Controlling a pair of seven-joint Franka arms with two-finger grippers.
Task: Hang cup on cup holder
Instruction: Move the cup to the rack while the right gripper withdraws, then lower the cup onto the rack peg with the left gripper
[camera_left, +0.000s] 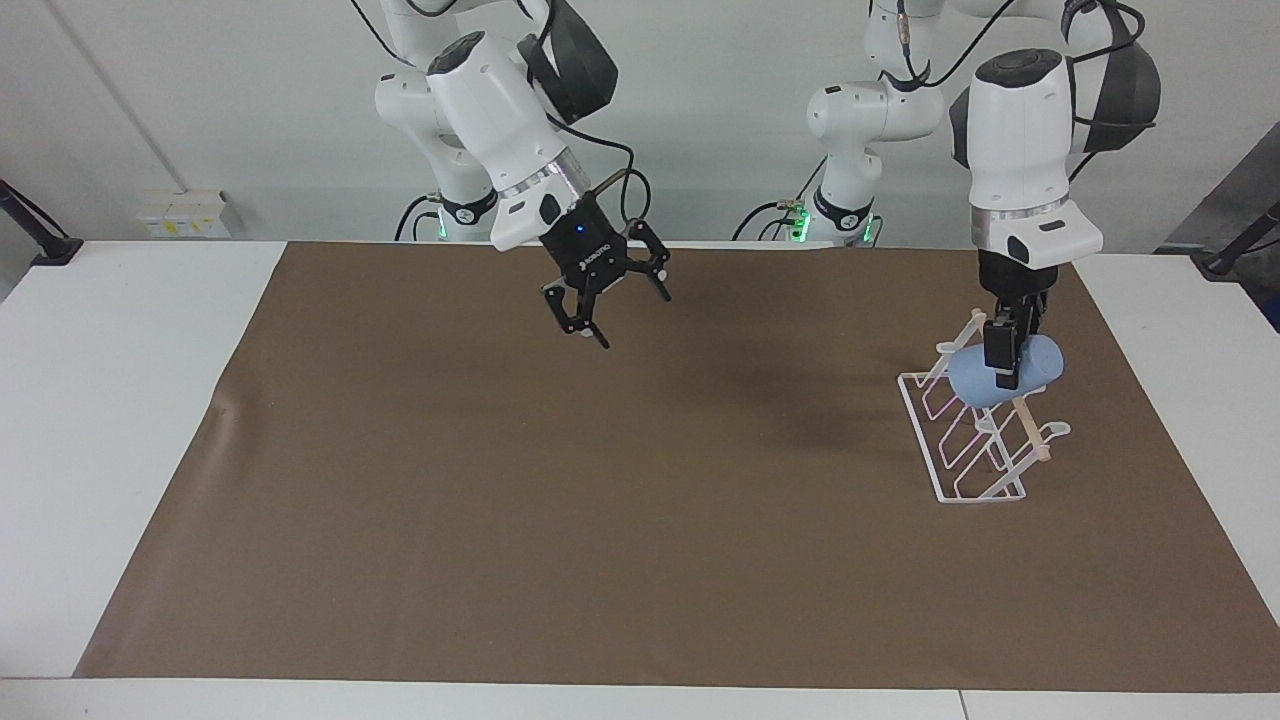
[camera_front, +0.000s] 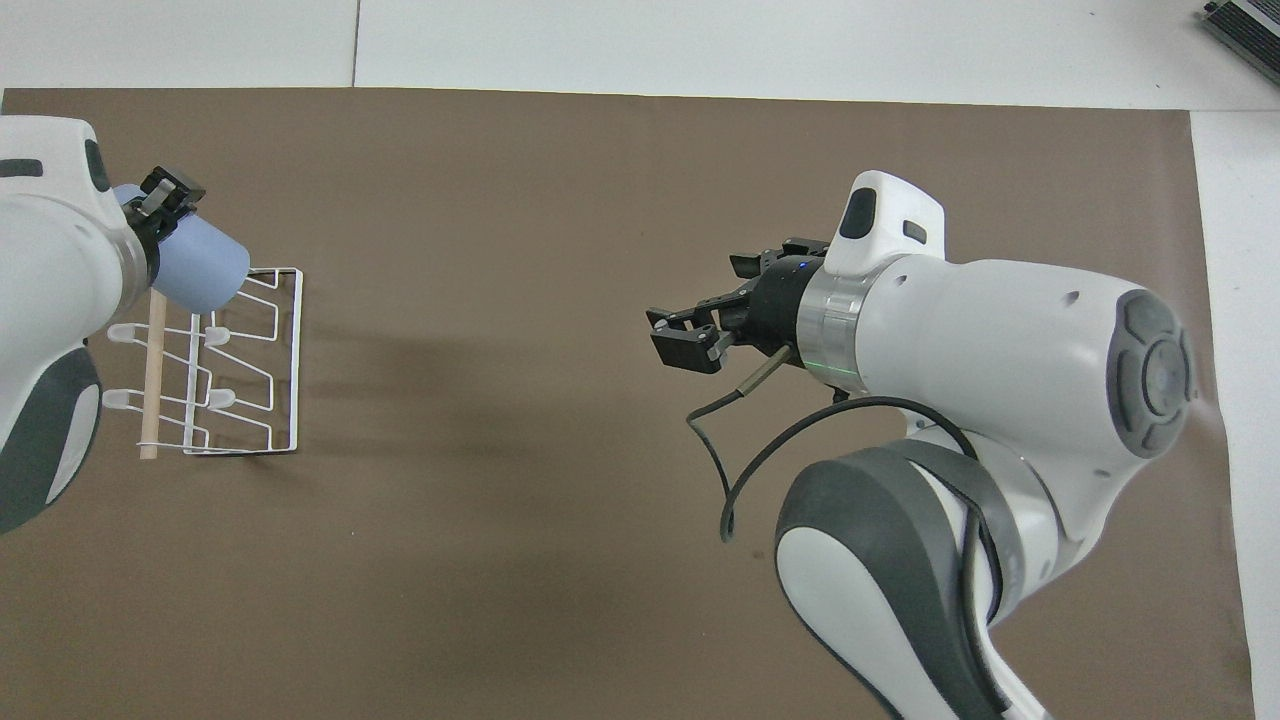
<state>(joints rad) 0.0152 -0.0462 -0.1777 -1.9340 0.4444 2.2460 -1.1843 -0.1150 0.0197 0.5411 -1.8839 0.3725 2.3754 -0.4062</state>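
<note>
Gripper-wise, your left gripper (camera_left: 1006, 362) is clamping the cup (camera_left: 1004, 370) sideways over the cup holder (camera_left: 975, 425) at its robot-side end; releasing misaligned risks it glancing off a prong and rolling onto the worktop. Your right gripper (camera_left: 608, 303) is moving, open, over the brown mat.

In the overhead view my own left arm covers most of my left hand (camera_front: 165, 200) and the closed end of the cup (camera_front: 200, 268). The cup hides the cup holder (camera_left: 965, 455) prong beneath it, so I cannot tell whether they touch.
</note>
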